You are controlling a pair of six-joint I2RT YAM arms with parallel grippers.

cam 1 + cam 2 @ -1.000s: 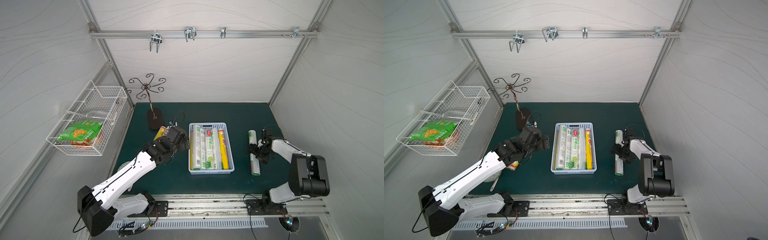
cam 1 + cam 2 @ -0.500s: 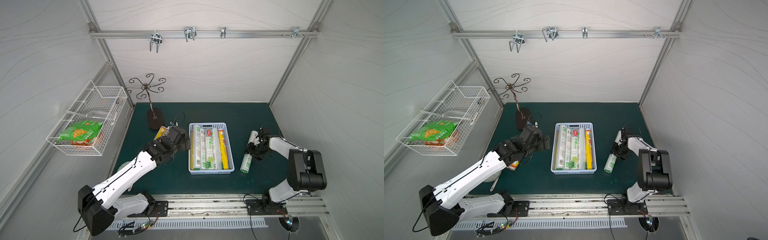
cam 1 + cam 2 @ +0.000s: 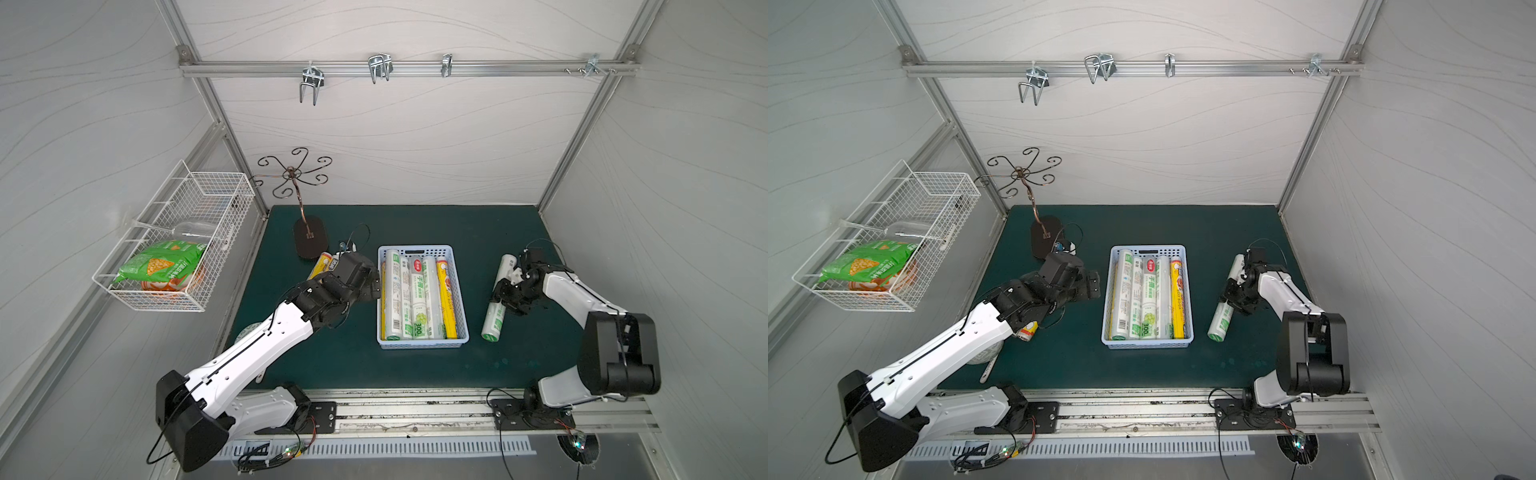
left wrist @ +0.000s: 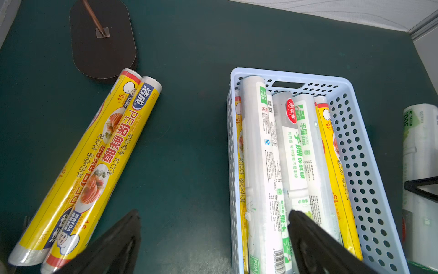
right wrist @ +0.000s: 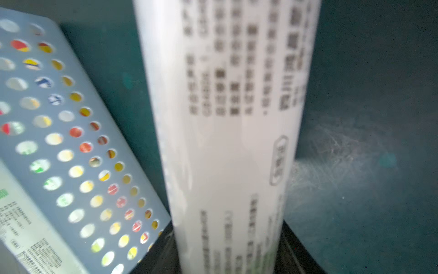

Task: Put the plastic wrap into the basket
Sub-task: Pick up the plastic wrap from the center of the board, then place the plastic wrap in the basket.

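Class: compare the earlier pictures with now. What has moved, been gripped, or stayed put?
The right end effector closed on the white green-printed plastic wrap roll, swinging its near end toward the pale-blue perforated plastic basket. The open left end effector, the two yellow-labelled rolls and the basket's rolls stayed put.

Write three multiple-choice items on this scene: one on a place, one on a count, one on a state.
1. The white roll outside the basket is: A) left of it B) right of it C) behind it.
2. Yellow rolls on the mat: A) one B) two C) four.
3. The left fingers are: A) open, empty B) shut on a yellow roll C) shut on the basket.
Answers: 1 B, it sits between the right fingers, right of the basket; 2 B, a pair lies side by side in the left wrist view; 3 A, they stand wide apart with nothing between.
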